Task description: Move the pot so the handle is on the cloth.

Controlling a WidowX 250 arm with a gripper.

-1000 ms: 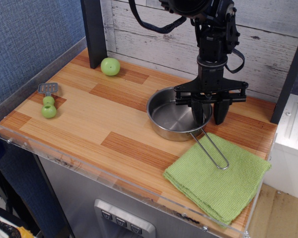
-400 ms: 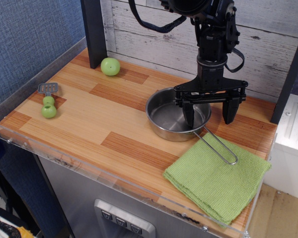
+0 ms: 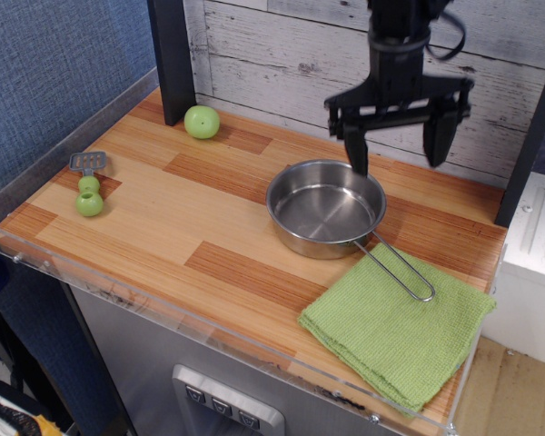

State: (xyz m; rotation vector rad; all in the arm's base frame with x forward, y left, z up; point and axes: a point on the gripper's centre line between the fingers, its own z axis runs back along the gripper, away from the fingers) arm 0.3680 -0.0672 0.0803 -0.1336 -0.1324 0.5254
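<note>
The shiny steel pot (image 3: 325, 208) sits on the wooden table, right of centre. Its thin wire loop handle (image 3: 400, 270) sticks out toward the front right, and its far end lies on the lime-green knitted cloth (image 3: 397, 322) at the front right corner. My gripper (image 3: 397, 141) hangs well above the pot's back rim, with its two black fingers (image 3: 355, 145) spread wide. It is open and holds nothing.
A small green ball (image 3: 202, 122) lies at the back left by a dark post (image 3: 172, 59). A green-handled small utensil (image 3: 89, 185) lies near the left edge. A clear plastic lip (image 3: 163, 309) runs along the table's front edge. A plank wall stands behind.
My gripper opened wider, let go of the pot and rose up above it. The handle swung right, further onto the cloth, then stayed put.
</note>
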